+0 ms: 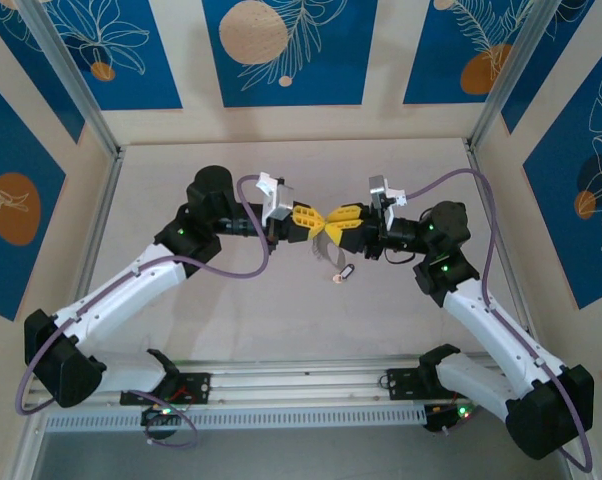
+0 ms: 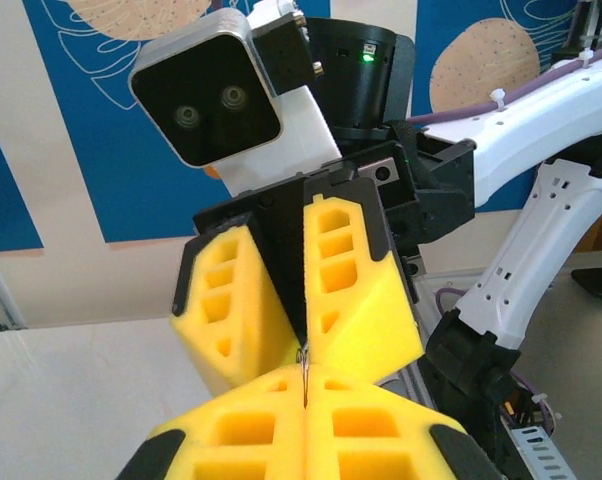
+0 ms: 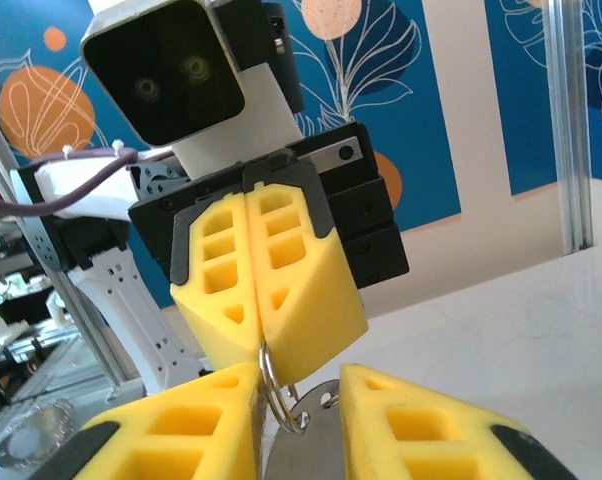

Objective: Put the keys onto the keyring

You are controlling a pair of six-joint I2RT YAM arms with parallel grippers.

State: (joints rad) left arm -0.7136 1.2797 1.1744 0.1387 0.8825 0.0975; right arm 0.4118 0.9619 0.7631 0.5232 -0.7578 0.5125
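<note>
The pale tabletop is spanned by 2 arms, the left arm and the right arm, both bent inward. The left claw and the right claw are brought tip to tip above the middle of the tabletop. The left claw is closed on the thin wire of the keyring, which is hung below the tips. The fingers of the right claw are set a little apart. A flat grey tag with small holes is seen in that gap; whether it is pressed cannot be told. A small dark item is laid on the tabletop, just beside the hanging keyring and apart from both claws.
</note>
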